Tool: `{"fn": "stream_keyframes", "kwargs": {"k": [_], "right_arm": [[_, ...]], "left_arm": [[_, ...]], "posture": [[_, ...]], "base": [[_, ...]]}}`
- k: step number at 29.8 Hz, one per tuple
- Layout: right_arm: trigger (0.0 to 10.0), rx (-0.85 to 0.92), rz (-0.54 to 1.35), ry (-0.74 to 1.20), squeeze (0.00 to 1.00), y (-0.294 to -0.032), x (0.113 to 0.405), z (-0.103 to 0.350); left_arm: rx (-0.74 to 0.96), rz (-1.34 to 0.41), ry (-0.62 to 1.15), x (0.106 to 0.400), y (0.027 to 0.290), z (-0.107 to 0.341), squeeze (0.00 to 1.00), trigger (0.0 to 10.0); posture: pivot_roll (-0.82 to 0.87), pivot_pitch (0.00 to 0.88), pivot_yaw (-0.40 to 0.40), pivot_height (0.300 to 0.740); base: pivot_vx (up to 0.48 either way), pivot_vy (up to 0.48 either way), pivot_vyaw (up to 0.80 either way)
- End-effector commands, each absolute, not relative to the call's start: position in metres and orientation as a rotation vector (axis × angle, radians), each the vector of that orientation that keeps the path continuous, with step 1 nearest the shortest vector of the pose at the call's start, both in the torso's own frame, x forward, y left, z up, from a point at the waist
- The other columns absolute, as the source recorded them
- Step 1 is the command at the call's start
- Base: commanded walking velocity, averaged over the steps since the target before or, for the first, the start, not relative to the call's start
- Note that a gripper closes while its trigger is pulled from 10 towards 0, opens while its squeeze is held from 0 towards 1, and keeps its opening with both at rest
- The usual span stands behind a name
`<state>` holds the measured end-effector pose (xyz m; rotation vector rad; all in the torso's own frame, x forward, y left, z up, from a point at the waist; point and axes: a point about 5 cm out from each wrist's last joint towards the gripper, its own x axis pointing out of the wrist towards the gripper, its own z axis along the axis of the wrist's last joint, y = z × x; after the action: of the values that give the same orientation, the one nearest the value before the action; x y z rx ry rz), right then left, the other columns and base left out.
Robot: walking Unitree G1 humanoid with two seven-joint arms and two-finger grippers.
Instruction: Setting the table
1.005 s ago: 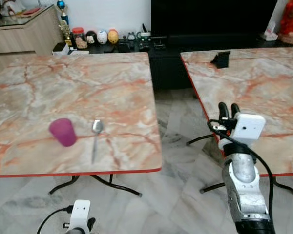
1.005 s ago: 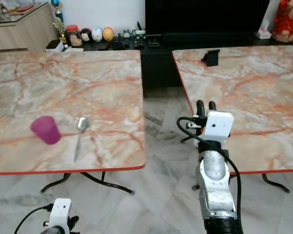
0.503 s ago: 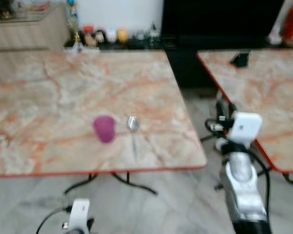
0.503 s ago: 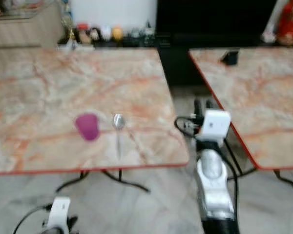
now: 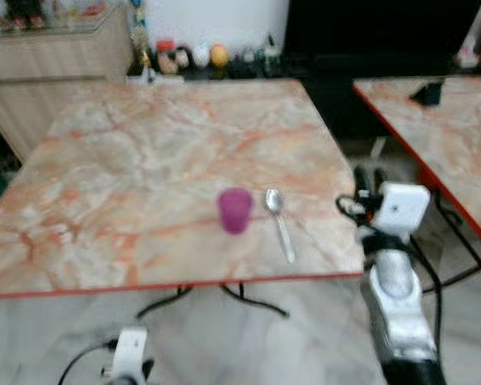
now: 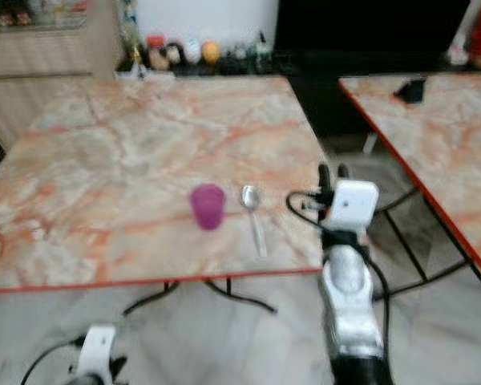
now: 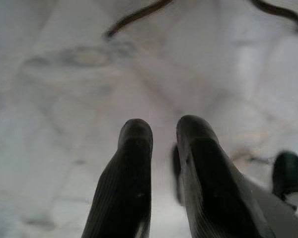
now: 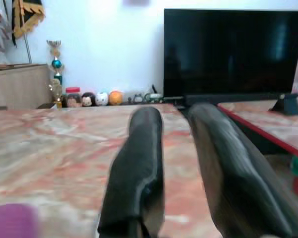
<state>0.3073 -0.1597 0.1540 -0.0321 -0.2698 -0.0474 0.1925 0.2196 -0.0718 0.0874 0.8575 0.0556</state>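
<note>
A purple cup (image 5: 235, 210) stands upright near the front of a marble table (image 5: 144, 160) with a red edge. Just to its right lies a metal spoon (image 5: 279, 223), bowl pointing away from me. My right gripper (image 5: 367, 174) is raised off the table's right front corner, to the right of the spoon, open with nothing between its fingers. In the right wrist view the fingers (image 8: 141, 163) point across the tabletop, and the cup (image 8: 12, 220) sits at a corner of the picture. My left gripper (image 7: 161, 126) hangs low over the floor, open and holding nothing.
A second marble table (image 5: 457, 136) stands to the right across a narrow gap, with a small black stand (image 5: 426, 94) on it. A dark TV (image 5: 385, 32) and a low shelf of small ornaments (image 5: 192, 58) line the far wall. A wooden cabinet (image 5: 48, 56) is far left.
The camera has swung left, so the table with cup and spoon now sits mid-picture. My right gripper has come closer to the table's right front corner. Cup and spoon lie as before.
</note>
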Motion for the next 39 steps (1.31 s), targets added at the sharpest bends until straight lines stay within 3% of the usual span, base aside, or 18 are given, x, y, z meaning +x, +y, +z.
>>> {"fn": "stream_keyframes", "kwargs": {"k": [1,24,39], "right_arm": [[10.0,-0.045,-0.078,-0.275,0.0,-0.171,0.307,0.155],[10.0,0.033,-0.101,-0.195,0.0,-0.178,0.304,0.136],[10.0,-0.016,-0.139,-0.157,0.0,-0.191,0.298,0.125]], "left_arm": [[0.077,0.051,0.871,0.19,0.215,-0.074,0.0,10.0],[0.077,0.045,0.865,0.192,0.214,-0.073,0.0,10.0],[0.077,0.047,0.865,0.193,0.215,-0.073,0.0,10.0]], "posture": [[0.02,0.0,0.004,0.74],[0.03,0.0,-0.001,0.74],[0.03,0.0,0.001,0.74]], "base": [[0.0,0.259,0.0],[0.0,0.0,0.13],[0.0,0.0,0.0]]}}
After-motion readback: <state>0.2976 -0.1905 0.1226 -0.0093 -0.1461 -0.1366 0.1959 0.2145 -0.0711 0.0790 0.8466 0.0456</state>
